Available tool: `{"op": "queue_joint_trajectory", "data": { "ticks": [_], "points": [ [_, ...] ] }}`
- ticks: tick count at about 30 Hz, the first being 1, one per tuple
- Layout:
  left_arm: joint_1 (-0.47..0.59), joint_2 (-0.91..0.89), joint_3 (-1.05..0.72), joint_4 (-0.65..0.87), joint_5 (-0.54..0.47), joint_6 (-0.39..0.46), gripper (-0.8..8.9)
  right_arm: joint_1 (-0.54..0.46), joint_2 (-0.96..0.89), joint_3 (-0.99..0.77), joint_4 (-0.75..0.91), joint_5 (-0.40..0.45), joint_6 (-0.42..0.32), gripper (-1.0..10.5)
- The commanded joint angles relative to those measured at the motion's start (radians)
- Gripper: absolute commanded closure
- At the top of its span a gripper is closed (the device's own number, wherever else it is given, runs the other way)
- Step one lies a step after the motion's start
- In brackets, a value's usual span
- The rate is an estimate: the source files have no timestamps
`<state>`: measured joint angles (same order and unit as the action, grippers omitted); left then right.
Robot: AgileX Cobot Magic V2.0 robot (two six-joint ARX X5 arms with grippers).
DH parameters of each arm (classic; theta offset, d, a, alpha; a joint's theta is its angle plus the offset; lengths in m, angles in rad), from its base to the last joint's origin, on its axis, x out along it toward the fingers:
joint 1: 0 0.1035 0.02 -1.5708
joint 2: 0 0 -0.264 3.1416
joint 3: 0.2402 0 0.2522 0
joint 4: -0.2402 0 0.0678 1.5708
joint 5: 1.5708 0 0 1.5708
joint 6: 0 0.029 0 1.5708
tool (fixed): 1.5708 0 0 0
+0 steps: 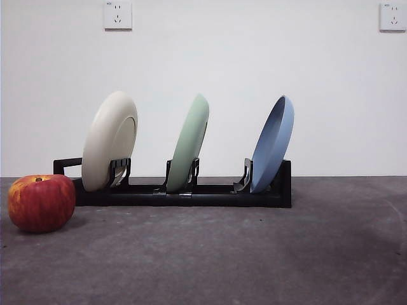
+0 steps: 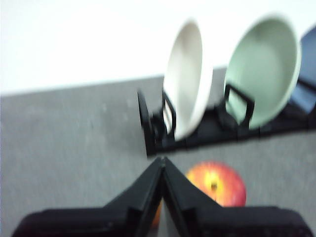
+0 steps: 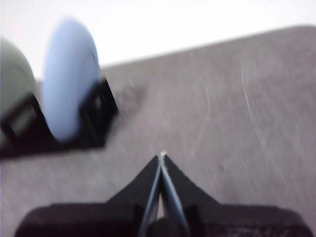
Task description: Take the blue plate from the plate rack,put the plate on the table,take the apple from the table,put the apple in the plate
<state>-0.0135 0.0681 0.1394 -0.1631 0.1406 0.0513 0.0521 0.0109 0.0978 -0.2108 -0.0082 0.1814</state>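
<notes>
The blue plate (image 1: pixel 273 144) stands tilted in the right end slot of the black plate rack (image 1: pixel 191 190); the right wrist view shows the blue plate (image 3: pixel 69 79) too, blurred. At the table's left, in front of the rack's left end, lies the red apple (image 1: pixel 41 202). My left gripper (image 2: pixel 162 160) is shut and empty, hovering just short of the apple (image 2: pixel 217 183). My right gripper (image 3: pixel 162 157) is shut with nothing in it, over bare table (image 3: pixel 237 123) to the side of the blue plate. Neither arm shows in the front view.
A cream-white plate (image 1: pixel 109 140) fills the rack's left slot and a pale green plate (image 1: pixel 189 143) the middle one. A white wall with two sockets rises behind the rack. Grey table (image 1: pixel 254 254) stretches in front of and to the right of the rack.
</notes>
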Motion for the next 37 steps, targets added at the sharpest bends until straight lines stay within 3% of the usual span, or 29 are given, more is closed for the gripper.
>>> {"op": "queue_joint_trajectory", "data": {
  "ticks": [1, 12, 19, 27, 34, 37],
  "points": [
    [-0.001, 0.000, 0.048, 0.007, -0.003, -0.008, 8.19, 0.000, -0.002, 0.072, 0.014, -0.003, 0.071, 9.5],
    [-0.001, 0.101, 0.269, -0.002, -0.003, -0.012, 8.19, 0.000, 0.100, 0.390, -0.123, -0.003, 0.080, 9.5],
    [-0.001, 0.238, 0.417, -0.031, -0.002, -0.158, 8.19, 0.000, 0.277, 0.626, -0.341, -0.003, 0.079, 9.5],
    [-0.001, 0.437, 0.617, -0.293, -0.003, -0.191, 8.18, 0.000, 0.515, 0.853, -0.656, -0.003, 0.080, 9.5],
    [-0.001, 0.607, 0.712, -0.448, 0.004, -0.191, 8.18, 0.000, 0.670, 0.923, -0.733, -0.002, 0.080, 9.5],
    [-0.001, 0.671, 0.722, -0.475, 0.072, -0.191, 8.18, 0.000, 0.727, 0.929, -0.758, -0.005, 0.081, 9.5]
  ]
}}
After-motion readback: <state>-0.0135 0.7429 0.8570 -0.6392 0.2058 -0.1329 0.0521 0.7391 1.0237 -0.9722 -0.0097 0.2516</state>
